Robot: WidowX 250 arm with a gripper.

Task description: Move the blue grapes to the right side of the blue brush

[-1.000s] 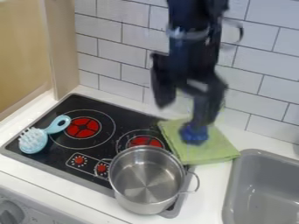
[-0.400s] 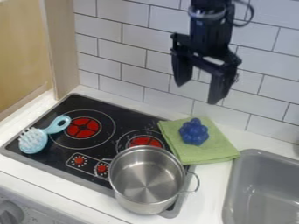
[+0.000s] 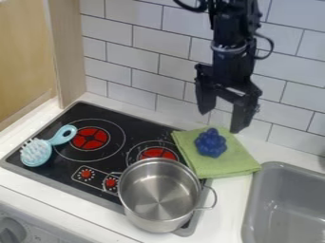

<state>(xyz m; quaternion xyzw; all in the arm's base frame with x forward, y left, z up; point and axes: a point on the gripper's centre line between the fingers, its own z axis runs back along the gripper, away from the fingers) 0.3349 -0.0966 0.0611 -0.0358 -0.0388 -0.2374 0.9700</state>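
Above the green cloth, in front of the tiled wall, hangs the gripper (image 3: pixel 219 122), open with nothing between its fingers. Just below it, the blue grapes (image 3: pixel 211 143) rest on the cloth, not touched by the gripper. At the left of the stove lies the light blue brush (image 3: pixel 36 152), its bristles facing up and its looped handle pointing to the upper right.
A steel pot (image 3: pixel 159 193) stands on the front right of the black stove (image 3: pixel 101 113), between brush and cloth. The green cloth (image 3: pixel 222 167) lies right of the stove, and a grey sink (image 3: pixel 287 171) is at the lower right.
The gripper was low over the grapes, then rose up and rightward clear of them. Since the middle frame it has come down somewhat, still open. The grapes stay on the cloth.
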